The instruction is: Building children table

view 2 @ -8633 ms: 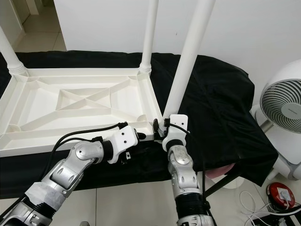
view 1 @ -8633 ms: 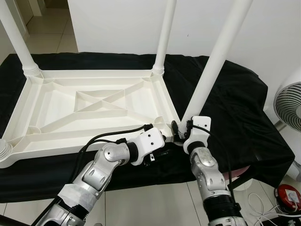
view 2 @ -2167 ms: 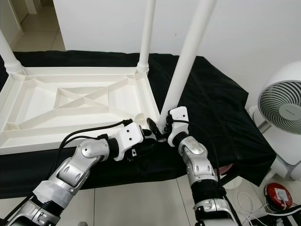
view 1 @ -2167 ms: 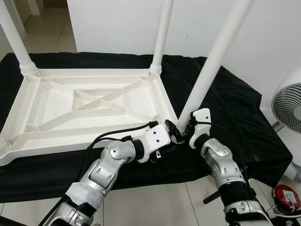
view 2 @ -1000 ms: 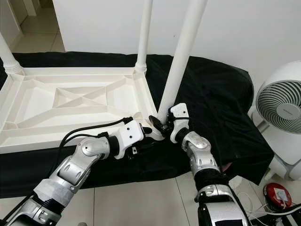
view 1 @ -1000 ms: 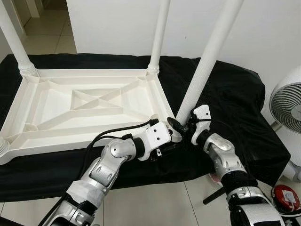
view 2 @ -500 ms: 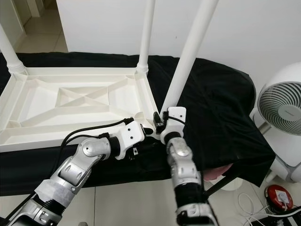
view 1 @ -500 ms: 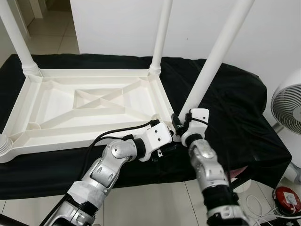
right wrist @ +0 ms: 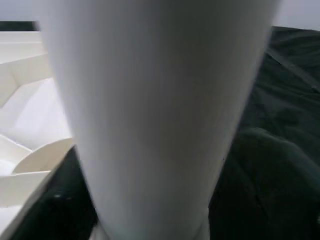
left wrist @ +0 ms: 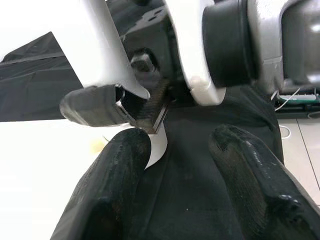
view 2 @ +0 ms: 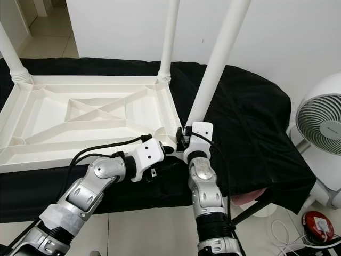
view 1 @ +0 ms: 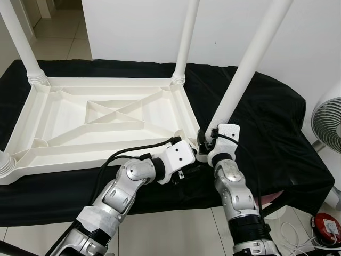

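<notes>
We note the white children's table (view 1: 101, 120) lying upside down on a black cloth (view 1: 266, 122), its ribbed underside up. Legs stand at its far-left corner (view 1: 18, 40), at 12 o'clock (view 1: 186, 37), and at the near-left corner (view 1: 4, 165).

Left gripper (left wrist: 175, 150) sits at the near-right corner of the frame, fingers (left wrist: 117, 185) spread apart, one pad touching the white rim, holding nothing.

Right gripper (view 1: 205, 143) is at the base of the fourth leg (view 1: 248, 64), which tilts toward 1 o'clock; its fingers are closed around that leg just above the corner socket.

At 3 o'clock, a white fan (view 2: 319, 128) stands on the floor.
</notes>
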Robot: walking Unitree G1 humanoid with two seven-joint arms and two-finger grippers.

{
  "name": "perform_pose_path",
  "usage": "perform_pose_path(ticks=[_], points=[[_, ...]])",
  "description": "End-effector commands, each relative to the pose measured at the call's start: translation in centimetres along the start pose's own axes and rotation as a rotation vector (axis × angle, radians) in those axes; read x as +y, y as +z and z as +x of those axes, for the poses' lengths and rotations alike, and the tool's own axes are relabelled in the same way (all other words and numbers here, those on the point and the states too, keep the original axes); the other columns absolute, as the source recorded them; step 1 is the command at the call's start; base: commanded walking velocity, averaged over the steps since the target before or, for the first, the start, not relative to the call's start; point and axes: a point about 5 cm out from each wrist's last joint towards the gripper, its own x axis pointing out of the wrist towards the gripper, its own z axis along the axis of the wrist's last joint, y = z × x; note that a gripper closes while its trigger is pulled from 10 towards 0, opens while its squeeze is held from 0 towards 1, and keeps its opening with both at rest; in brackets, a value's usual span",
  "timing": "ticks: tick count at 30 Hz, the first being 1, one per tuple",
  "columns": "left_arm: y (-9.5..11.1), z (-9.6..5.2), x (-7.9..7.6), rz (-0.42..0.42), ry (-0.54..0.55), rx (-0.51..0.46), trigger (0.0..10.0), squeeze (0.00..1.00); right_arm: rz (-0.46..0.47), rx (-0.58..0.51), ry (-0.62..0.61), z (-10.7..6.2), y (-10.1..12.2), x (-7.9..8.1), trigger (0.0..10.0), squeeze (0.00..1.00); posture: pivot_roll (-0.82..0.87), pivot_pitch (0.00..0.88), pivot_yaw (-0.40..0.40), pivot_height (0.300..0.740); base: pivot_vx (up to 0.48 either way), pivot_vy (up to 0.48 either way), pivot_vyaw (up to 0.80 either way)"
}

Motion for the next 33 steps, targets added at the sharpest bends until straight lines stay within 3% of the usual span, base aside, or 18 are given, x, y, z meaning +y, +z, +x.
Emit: perform_pose_path(ticks=[1,3,9,12,13,14,21,24,28,30,32,33], points=[[0.0,0.1,-0.1,0.007,0.027,0.005,10.0,0.00,0.010,0.053,0.045,-0.4,-1.2,-0.9,10.0,1.00,-0.06,0.000,-0.081,0.740,0.000,0.000,0.00],[0.0,0.1,-0.1,0.007,0.027,0.005,10.0,0.00,0.010,0.053,0.045,-0.4,-1.2,-0.9,10.0,1.00,-0.06,0.000,-0.081,0.740,0.000,0.000,0.00],[0.1,0.3,0.2,0.006,0.037,0.001,10.0,0.00,-0.060,0.077,0.215,-0.2,-1.5,-1.8,10.0,1.00,-0.06,0.000,-0.078,0.740,0.000,0.000,0.00],[0.1,0.3,0.2,0.006,0.037,0.001,10.0,0.00,-0.060,0.077,0.215,-0.2,-1.5,-1.8,10.0,1.00,-0.06,0.000,-0.078,0.740,0.000,0.000,0.00],[0.2,0.4,0.3,0.007,0.040,0.000,10.0,0.00,-0.074,0.063,0.245,0.0,-1.3,-2.1,10.0,0.35,-0.06,0.000,-0.076,0.740,0.000,0.000,0.00],[0.2,0.4,0.4,0.009,0.042,-0.001,10.0,0.00,-0.104,0.037,0.307,0.4,-0.9,-2.2,10.0,0.00,-0.07,0.000,-0.068,0.740,0.000,0.000,0.00],[0.4,0.5,0.8,0.018,0.043,-0.004,10.0,0.00,-0.158,-0.026,0.468,1.9,0.3,-2.0,10.0,0.00,-0.06,0.000,-0.062,0.740,0.000,0.000,0.00],[0.5,0.5,1.1,0.026,0.050,-0.005,10.0,0.00,-0.173,-0.025,0.579,2.9,0.7,-1.2,10.0,0.00,-0.06,0.000,-0.066,0.740,0.000,0.000,0.00],[0.5,0.5,1.2,0.028,0.054,-0.004,10.0,0.00,-0.173,-0.009,0.616,3.1,0.6,-0.9,10.0,0.00,-0.05,0.000,-0.070,0.740,0.000,0.000,0.00],[0.6,0.4,1.2,0.028,0.060,-0.005,10.0,0.00,-0.197,0.030,0.661,3.3,0.1,-0.6,2.0,0.00,-0.04,0.000,-0.077,0.740,0.000,0.000,0.00],[0.6,0.4,1.2,0.028,0.061,-0.006,10.0,0.00,-0.205,0.044,0.673,3.3,-0.1,-0.6,2.0,0.00,-0.04,0.000,-0.077,0.740,0.000,0.000,0.00],[0.5,0.3,1.3,0.025,0.068,-0.005,10.0,0.00,-0.209,0.068,0.710,3.2,-0.7,-0.6,0.0,0.00,-0.03,0.000,-0.084,0.740,0.000,0.000,0.00]])
